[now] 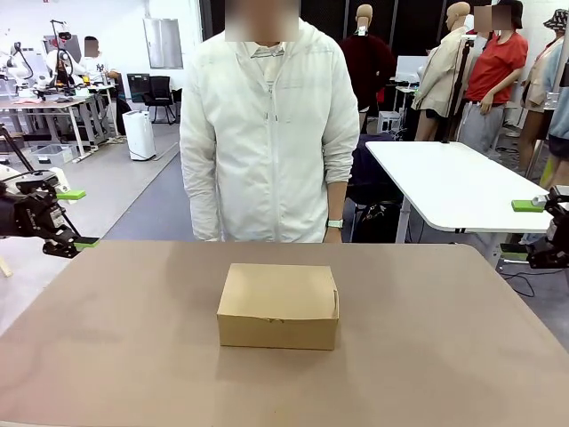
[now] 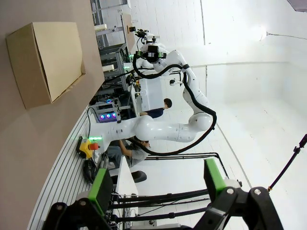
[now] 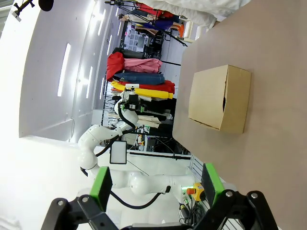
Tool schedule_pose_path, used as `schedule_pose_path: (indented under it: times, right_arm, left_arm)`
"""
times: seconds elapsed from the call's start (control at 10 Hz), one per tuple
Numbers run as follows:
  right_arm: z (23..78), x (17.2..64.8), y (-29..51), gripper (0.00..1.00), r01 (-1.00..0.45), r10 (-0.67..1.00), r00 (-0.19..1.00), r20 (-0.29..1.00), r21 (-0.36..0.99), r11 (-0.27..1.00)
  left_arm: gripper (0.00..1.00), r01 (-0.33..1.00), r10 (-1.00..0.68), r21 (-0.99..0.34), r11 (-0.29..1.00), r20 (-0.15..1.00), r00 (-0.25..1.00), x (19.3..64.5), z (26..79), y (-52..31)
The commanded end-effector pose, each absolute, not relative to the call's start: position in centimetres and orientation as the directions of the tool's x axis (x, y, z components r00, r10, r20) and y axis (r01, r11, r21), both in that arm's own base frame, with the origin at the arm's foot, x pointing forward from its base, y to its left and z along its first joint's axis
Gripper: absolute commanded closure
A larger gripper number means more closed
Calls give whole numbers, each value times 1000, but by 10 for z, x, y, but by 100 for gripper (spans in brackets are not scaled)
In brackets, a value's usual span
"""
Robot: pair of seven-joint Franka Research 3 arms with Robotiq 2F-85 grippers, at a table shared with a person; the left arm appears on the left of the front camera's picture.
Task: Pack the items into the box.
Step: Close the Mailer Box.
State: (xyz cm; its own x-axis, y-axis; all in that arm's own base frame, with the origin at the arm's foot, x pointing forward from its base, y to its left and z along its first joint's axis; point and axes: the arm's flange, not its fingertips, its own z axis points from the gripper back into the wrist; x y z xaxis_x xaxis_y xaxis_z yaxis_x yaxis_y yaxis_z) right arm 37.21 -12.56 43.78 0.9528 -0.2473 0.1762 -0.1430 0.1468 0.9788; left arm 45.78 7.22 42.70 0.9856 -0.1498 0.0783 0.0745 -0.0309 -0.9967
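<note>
The brown cardboard box sits with its flap lid down at the middle of the surface, square to the near edge, with bare surface around it on every side. A person in a white jacket stands behind the far edge.

The left gripper hangs off the left edge with its green pads spread wide and nothing between them. The right gripper hangs off the right edge, likewise wide open and empty.

The box looks light and thin-walled, stiff along its folded edges but easily dented across the lid panel. The flap's front lip, where a small gap shows at the right corner, seems the sensible place to catch and lift it.
</note>
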Motion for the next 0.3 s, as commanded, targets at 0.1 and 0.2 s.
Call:
schedule_pose_path:
  times: [0.1, 0.2]
  right_arm:
    - [442, 372, -125, 0, -154, -258, 949, 181, 981, 122]
    - [442, 372, -125, 0, -154, -258, 949, 181, 981, 122]
  left_arm:
    - [0, 93, -150, -995, -47, 99, 984, 457, 427, 73]
    - [0, 93, -150, -995, -47, 99, 984, 457, 427, 73]
